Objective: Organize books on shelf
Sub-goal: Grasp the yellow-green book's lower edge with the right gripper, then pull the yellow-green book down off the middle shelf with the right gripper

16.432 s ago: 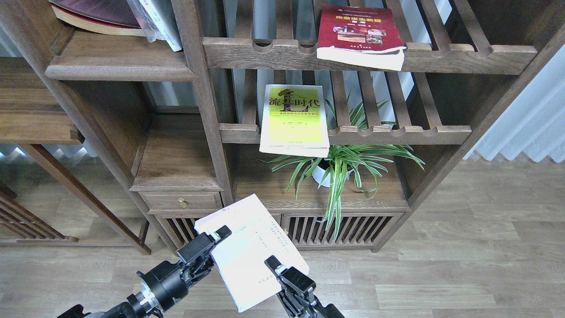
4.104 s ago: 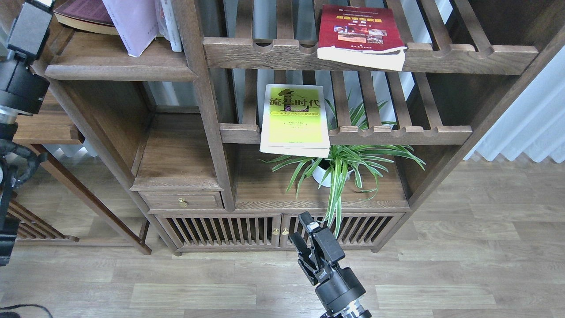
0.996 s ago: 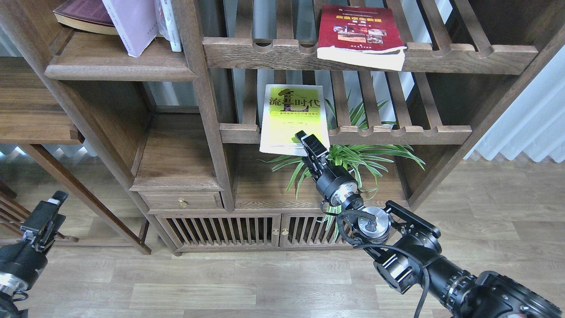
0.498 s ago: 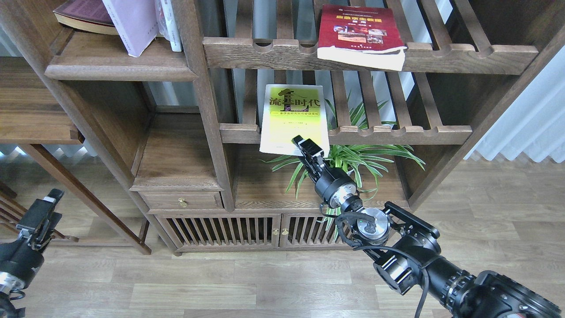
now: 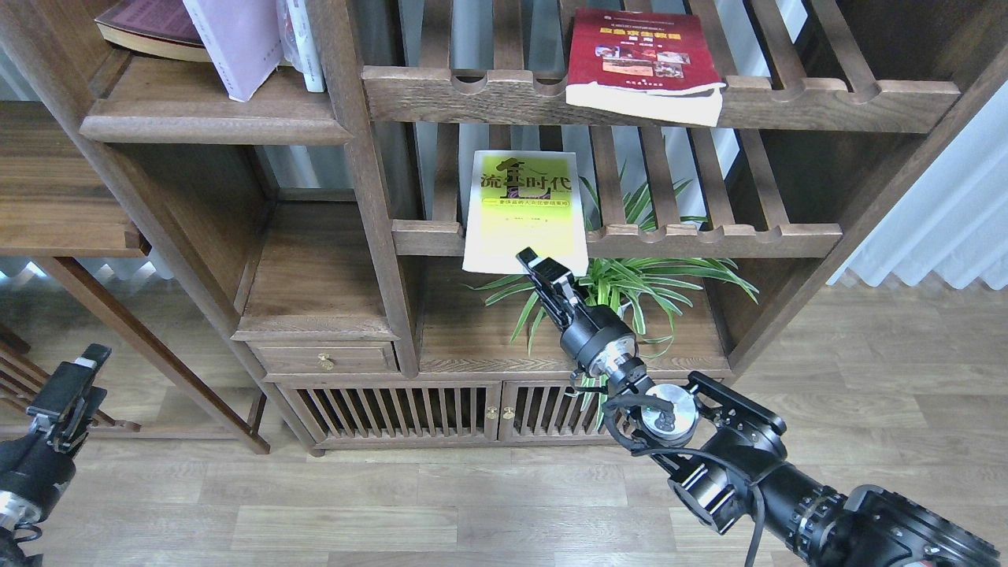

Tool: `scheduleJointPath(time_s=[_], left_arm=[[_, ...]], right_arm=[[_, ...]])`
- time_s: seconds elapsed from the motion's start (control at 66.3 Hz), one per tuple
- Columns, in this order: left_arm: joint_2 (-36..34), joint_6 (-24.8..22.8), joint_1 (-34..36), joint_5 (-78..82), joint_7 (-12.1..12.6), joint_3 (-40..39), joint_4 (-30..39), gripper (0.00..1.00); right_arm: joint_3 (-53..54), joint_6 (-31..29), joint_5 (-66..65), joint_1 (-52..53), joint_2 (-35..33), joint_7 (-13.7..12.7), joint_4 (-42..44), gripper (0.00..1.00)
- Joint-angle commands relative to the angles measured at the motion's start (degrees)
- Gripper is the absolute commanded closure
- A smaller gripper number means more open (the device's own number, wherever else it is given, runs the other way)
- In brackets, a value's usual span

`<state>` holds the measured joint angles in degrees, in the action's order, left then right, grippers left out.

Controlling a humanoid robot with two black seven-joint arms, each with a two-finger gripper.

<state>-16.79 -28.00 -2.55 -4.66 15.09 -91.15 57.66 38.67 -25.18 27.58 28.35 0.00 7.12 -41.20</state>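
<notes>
The yellow-green book [image 5: 526, 206] lies flat on the middle slatted rack, its front edge hanging over the rail. My right gripper [image 5: 543, 266] is at that front edge, its fingers slightly apart and holding nothing. The dark red book [image 5: 642, 57] lies on the top slatted rack. The white and lavender book [image 5: 236, 47] stands leaning on the solid shelf [image 5: 213, 118] at upper left. My left gripper [image 5: 69, 386] is low at the far left and empty; its fingers cannot be told apart.
A large maroon book [image 5: 146, 24] and a plastic-wrapped white book [image 5: 303, 43] sit on the same solid shelf. A potted spider plant [image 5: 610, 295] stands right under my right gripper. A small drawer [image 5: 324, 361] and slatted cabinet doors [image 5: 394, 409] are below.
My right gripper has slid slightly down and left along the yellow-green book's front edge. The book has not moved. My left gripper stays low at the far left.
</notes>
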Motion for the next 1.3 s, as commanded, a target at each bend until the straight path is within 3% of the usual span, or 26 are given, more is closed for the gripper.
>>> scheduleJointPath(time_s=[0.0, 0.226, 0.754, 0.83, 1.283], left_arm=[[0.0, 0.0, 0.0, 0.0, 0.0, 0.0, -0.1, 0.05], [0.0, 0.0, 0.0, 0.1, 0.1, 1.1, -1.0, 0.05], [0.8, 0.0, 1.3, 0.1, 0.1, 1.8, -3.2, 0.06], [1.7, 0.0, 1.9, -0.1, -0.1, 1.9, -3.0, 0.06], [4.9, 0.0, 5.8, -3.8, 0.0, 4.9, -2.9, 0.07]], right_arm=[[-1.1, -1.7, -0.2, 0.0, 0.0, 0.1, -0.1, 0.95], [0.4, -2.8, -0.1, -1.4, 0.0, 0.4, -1.5, 0.95], [7.5, -2.8, -3.0, -15.8, 0.0, -0.3, -22.3, 0.95], [7.6, -2.8, -5.1, -20.5, 0.0, -0.5, -27.0, 0.95], [8.4, -2.8, -10.9, -33.3, 0.0, -3.2, -35.9, 0.95]])
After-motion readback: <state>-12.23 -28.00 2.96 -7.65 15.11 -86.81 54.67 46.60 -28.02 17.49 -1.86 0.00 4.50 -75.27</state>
